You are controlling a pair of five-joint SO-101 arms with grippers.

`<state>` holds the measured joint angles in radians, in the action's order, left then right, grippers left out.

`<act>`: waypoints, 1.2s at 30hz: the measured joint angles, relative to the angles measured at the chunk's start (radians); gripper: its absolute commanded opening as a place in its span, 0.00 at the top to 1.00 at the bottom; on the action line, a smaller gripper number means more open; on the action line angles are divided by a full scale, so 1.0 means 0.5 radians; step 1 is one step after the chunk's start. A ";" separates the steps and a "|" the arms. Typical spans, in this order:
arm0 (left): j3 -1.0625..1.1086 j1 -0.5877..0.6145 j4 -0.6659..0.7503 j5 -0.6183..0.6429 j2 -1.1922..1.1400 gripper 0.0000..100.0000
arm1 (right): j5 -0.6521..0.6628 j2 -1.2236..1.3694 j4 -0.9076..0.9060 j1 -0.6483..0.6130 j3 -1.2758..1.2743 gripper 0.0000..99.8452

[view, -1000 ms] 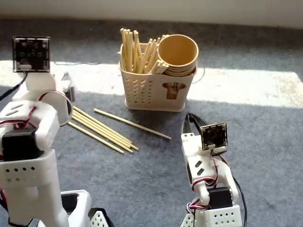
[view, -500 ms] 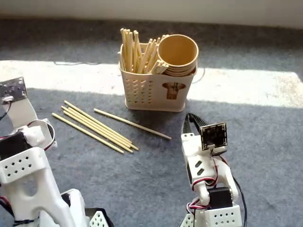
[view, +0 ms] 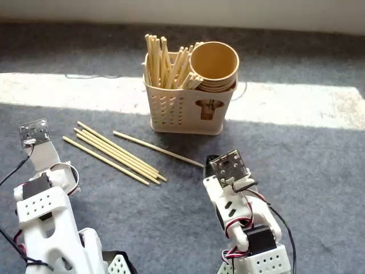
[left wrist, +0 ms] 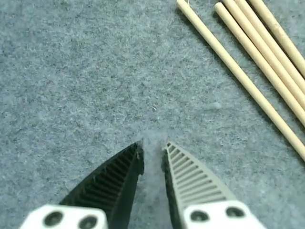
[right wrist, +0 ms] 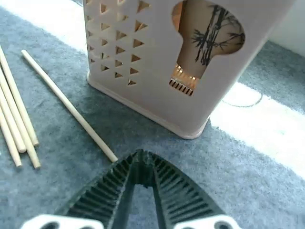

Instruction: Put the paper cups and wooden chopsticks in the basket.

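The left end effector (left wrist: 152,151), narrowly parted and empty, sits near loose chopsticks (left wrist: 243,78), while the right end effector (right wrist: 142,160), pinched together, faces the basket (right wrist: 152,100).

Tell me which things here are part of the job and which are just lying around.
Job:
- basket
- cups and chopsticks already in it
- loose bundle of chopsticks on the carpet
- single chopstick beside the bundle

Lying about:
- thin cord behind the basket
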<state>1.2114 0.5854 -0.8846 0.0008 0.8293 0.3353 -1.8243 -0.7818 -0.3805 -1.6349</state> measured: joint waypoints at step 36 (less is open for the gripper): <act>0.018 0.077 0.058 0.000 0.000 0.93 | 0.117 2.513 0.552 -0.893 1.688 0.99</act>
<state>1.2206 0.6237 -0.8554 0.0008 0.8293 0.3936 -0.5677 -0.5056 -0.8270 -0.7910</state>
